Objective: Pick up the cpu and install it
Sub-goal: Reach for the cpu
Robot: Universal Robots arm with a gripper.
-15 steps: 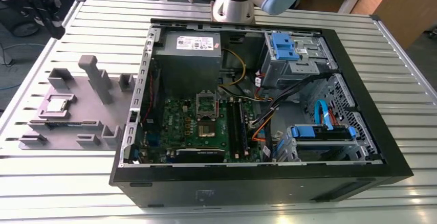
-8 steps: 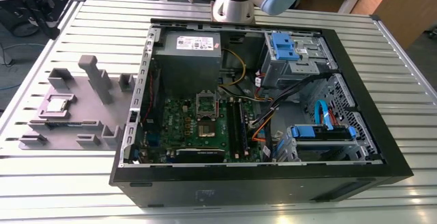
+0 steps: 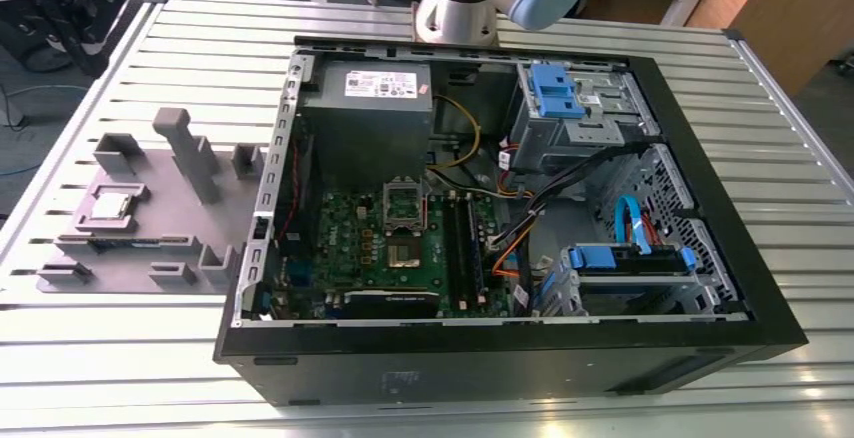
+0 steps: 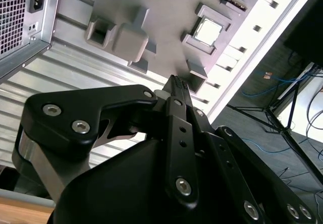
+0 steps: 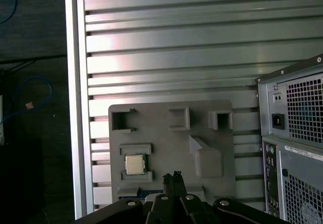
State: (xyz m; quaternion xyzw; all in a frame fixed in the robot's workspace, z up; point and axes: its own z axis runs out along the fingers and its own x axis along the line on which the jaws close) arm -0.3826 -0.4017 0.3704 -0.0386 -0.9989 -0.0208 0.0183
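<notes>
Cpu (image 5: 134, 164) lies in grey holder (image 5: 161, 148), closed pincer (image 5: 174, 175) near, beside labelled case (image 5: 290, 133).

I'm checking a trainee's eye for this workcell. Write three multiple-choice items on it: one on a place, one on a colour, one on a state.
1. Where does the cpu lie?
A. In the socket.
B. In a recess of the grey holder on the slatted table.
C. On the floor.

2. What colour are the plastic drive brackets in the PC case?
A. Red.
B. Yellow.
C. Blue.

3. How is the PC case?
A. Lying on its side, open, motherboard showing.
B. Closed by a panel.
C. Standing upright.

Key: 1 B, its silver top sits in the holder, apart from the gripper. 2 C, they show blue in the exterior view. 3 A, the board lies bare to that view.
</notes>
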